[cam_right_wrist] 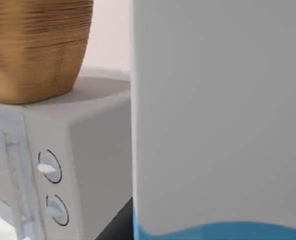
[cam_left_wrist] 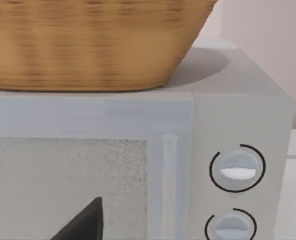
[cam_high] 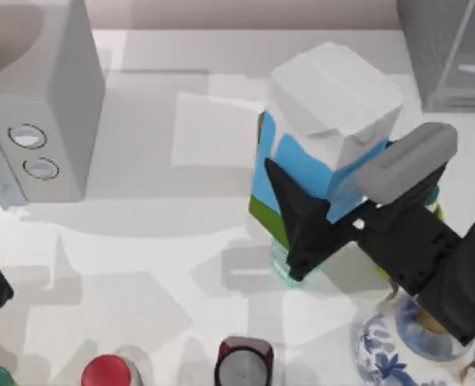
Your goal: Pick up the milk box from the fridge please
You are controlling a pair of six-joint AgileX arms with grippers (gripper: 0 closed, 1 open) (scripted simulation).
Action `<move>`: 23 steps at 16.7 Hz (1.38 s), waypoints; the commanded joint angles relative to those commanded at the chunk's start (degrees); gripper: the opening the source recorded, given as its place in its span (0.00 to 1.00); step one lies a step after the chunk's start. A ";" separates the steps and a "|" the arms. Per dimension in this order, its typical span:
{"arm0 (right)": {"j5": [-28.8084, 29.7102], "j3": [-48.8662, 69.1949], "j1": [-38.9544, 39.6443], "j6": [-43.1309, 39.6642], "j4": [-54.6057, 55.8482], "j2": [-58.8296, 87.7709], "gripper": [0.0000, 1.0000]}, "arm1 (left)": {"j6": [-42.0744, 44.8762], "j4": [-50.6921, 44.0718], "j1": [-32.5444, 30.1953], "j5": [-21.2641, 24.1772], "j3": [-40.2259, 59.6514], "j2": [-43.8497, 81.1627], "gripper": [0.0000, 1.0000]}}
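**A:** Top view first: where are you finding the milk box point(cam_high: 317, 153)?

**B:** You are looking at it right of centre above the counter point(cam_high: 141, 241), held up clear of the fridge point(cam_high: 450, 52), which is sitting at about one o'clock in the far corner. The right gripper point(cam_high: 333, 217) is clamping it, one dark finger lying across the blue side and the other behind the carton.

**A:** And the left arm?

**B:** You are seeing it parked at nine o'clock, at the counter's edge. Its wrist camera is facing the light-grey box with two dials point(cam_left_wrist: 238, 170), a wicker basket point(cam_left_wrist: 87, 45) resting on top. Whether the left gripper is apart or together, you cannot tell.

**A:** How is the carton likely to handle?

**B:** Judging by its shape, you are dealing with a stiff, smooth-sided box that may be top-heavy if full. Squeezing the flat blue sides around mid-height looks safest; the folded white top would likely give.

**A:** Anything nearby to mind?

**B:** A blue-and-white vase point(cam_high: 398, 346) is standing at five o'clock, just beside the right arm.
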 joint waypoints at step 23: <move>3.71 17.59 7.95 -3.05 21.35 42.37 0.00 | 0.00 0.00 0.00 0.00 0.00 0.00 1.00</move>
